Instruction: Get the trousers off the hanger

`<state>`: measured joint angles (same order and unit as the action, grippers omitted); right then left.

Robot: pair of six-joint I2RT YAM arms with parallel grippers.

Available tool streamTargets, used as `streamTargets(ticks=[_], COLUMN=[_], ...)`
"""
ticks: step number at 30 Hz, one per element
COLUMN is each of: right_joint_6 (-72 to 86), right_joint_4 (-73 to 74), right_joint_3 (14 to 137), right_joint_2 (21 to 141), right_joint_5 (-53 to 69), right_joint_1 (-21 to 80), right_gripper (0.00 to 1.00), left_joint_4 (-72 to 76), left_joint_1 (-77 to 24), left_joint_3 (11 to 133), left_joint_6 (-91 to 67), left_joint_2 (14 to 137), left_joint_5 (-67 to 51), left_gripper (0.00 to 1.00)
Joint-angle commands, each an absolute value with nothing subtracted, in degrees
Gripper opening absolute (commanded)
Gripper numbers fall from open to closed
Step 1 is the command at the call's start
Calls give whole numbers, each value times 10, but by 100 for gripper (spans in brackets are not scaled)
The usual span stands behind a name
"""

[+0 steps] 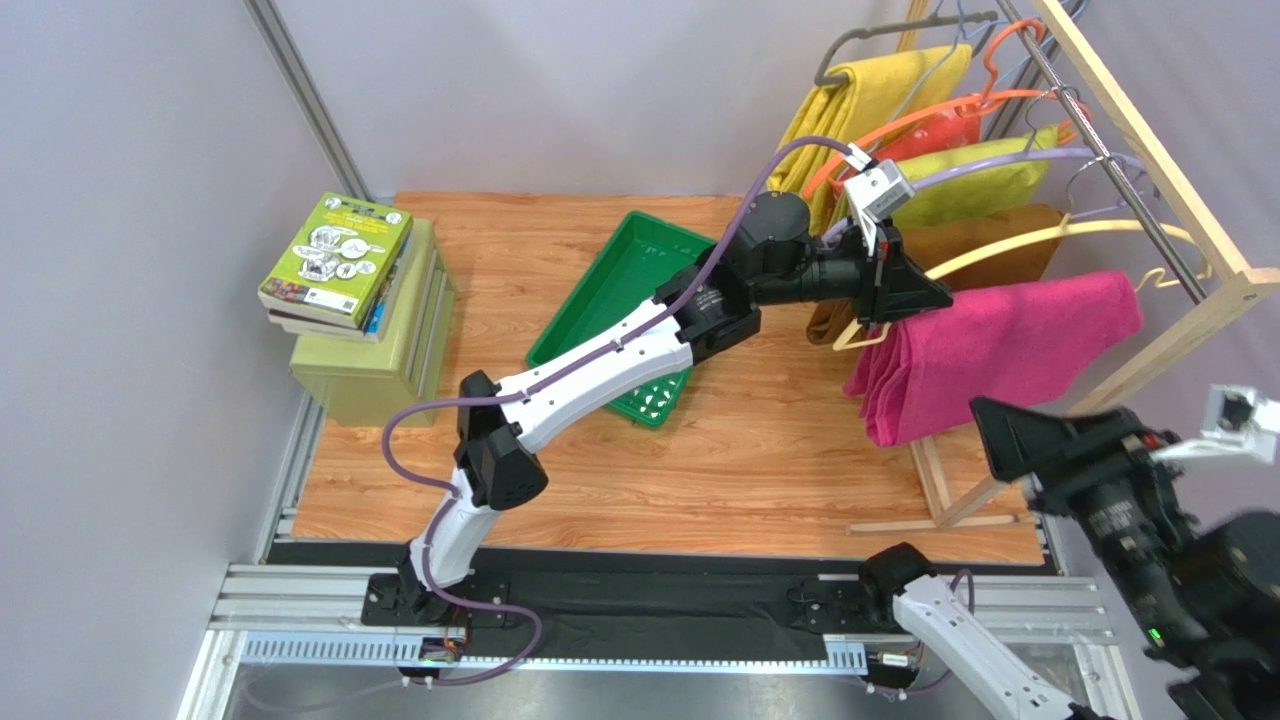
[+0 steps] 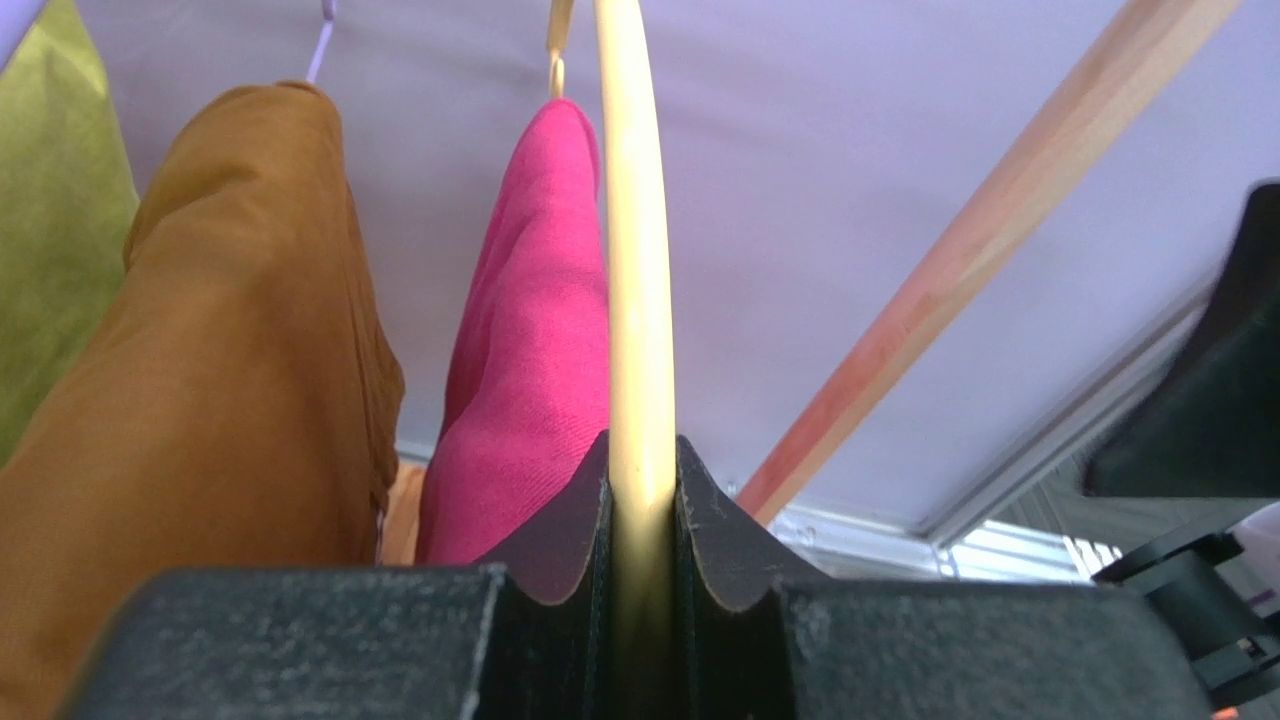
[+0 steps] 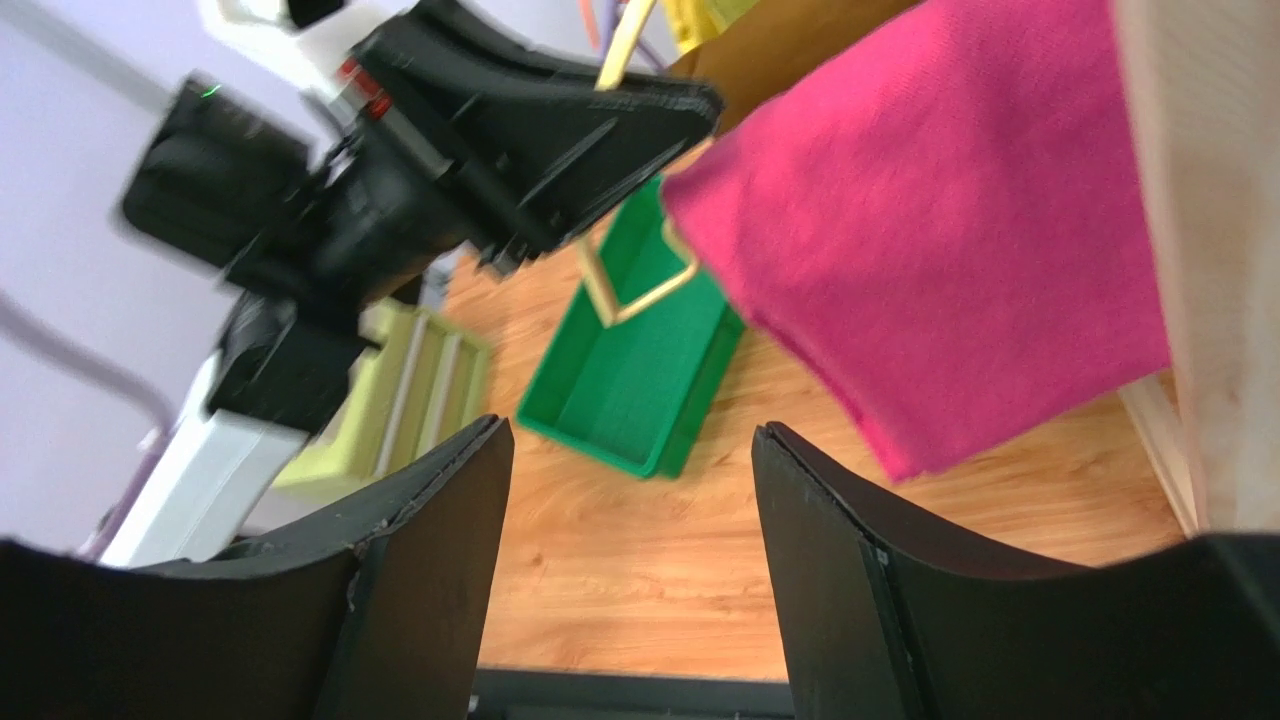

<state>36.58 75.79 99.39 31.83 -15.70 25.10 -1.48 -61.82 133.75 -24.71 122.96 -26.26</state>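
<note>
**Left tool pinched the hanger; trousers hung over its bar**

The left tool (image 2: pixel 643 503) was closed on the upper arm of the cream hanger (image 2: pixel 637 270), its jaws pressed to the plastic on both sides. The pink trousers (image 1: pixel 1004 348) lay draped over that hanger on the wooden rack (image 1: pixel 1195 225), at the 3 o'clock side of the desk (image 1: pixel 751 450). The left tool sat at their 9 o'clock end. A brown garment (image 2: pixel 211 390) hung just beside them. The right tool (image 3: pixel 628 450), jaws wide and empty, hovered near the trousers' 5 o'clock corner.
</note>
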Motion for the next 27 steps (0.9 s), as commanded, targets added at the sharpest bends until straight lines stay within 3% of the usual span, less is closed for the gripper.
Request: streamTargets(ticks=[1,20,27], right_joint_6=[348,390,394], right_joint_4=[683,524,474], right_joint_3=[978,958,906], right_joint_2=[381,493,497], right_joint_5=[-124,-201,-244], right_joint_1=[196,164,164], right_gripper=[65,66,49], left_joint_4=[36,-20,-28], left_joint_1=[-625,-616,-615], left_joint_3=[1375,1376,1374], left_joint_6=[-226,-216,-216], left_joint_2=[1151,1161,1155], left_joint_5=[-284,-324,-342], left_gripper=[0,0,0])
